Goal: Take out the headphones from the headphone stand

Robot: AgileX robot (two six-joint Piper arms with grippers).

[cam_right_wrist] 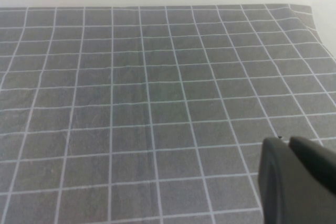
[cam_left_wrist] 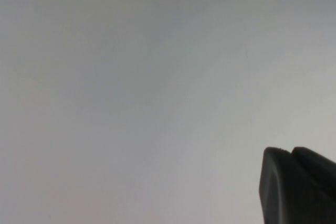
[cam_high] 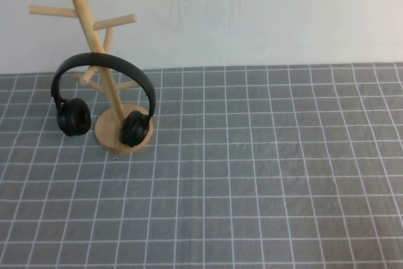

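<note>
- headphones (cam_high: 104, 96) hang on headphone stand (cam_high: 101, 55), far-left of desk (cam_high: 264, 181), one cup in front of the disc base
- left claw (cam_left_wrist: 299, 187) closed, empty, facing blank wall
- right claw (cam_right_wrist: 296, 182) over bare grid cloth, opening: cannot tell

**Count of things on the gridded cloth**

One pair of black headphones (cam_high: 104, 96) is present, with one thin headband and two round ear cups. One wooden headphone stand (cam_high: 94, 36) is there, made up of one slanted pole and one round disc base; about six short peg branches can be counted on it, though those behind the headband are partly hidden. One grey cloth with white grid lines (cam_high: 264, 174) covers the table. Two grippers show, one per wrist view: the left gripper (cam_left_wrist: 299, 182) and the right gripper (cam_right_wrist: 296, 179).
</note>
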